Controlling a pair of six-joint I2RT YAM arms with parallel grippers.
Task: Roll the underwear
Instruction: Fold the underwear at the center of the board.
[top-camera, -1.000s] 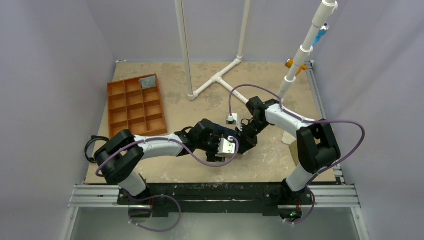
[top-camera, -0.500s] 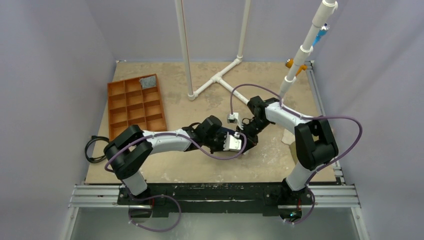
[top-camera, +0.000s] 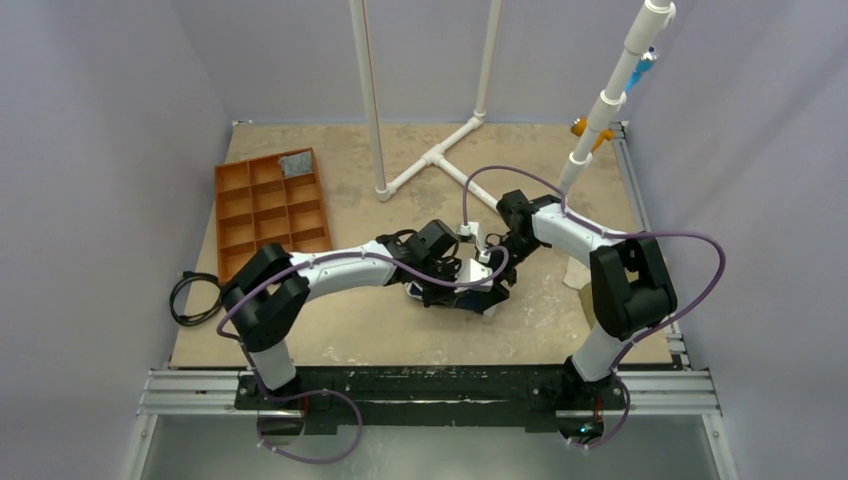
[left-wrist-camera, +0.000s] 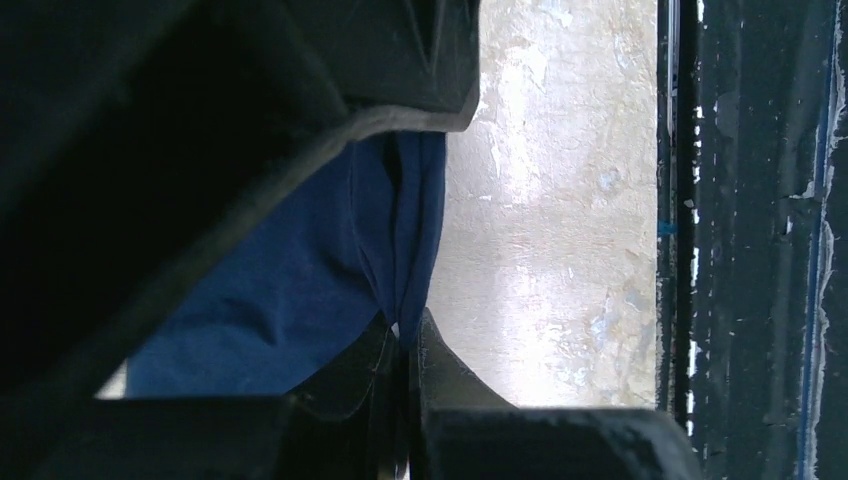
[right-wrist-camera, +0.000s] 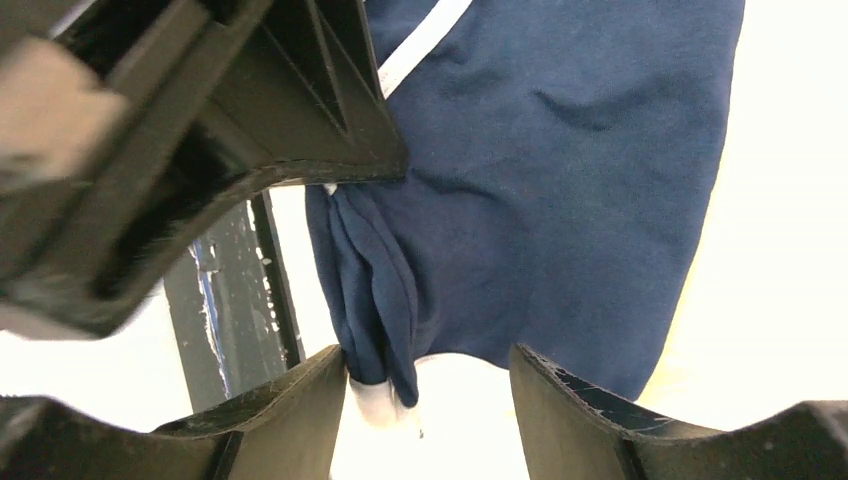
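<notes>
Pinching a bunched fold of the underwear (left-wrist-camera: 300, 290), the left pincer (left-wrist-camera: 405, 345) is clenched on the cloth. Right pincer (right-wrist-camera: 430, 378) is spread apart, gripping nothing, w/ the fold's end just beside one finger. Underwear lies mid-worktop (top-camera: 330, 335), btwn both arms.

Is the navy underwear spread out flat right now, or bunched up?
Partly bunched. The underwear shows a gathered ridge of folds in the right wrist view; the left gripper pinches one fold.
</notes>
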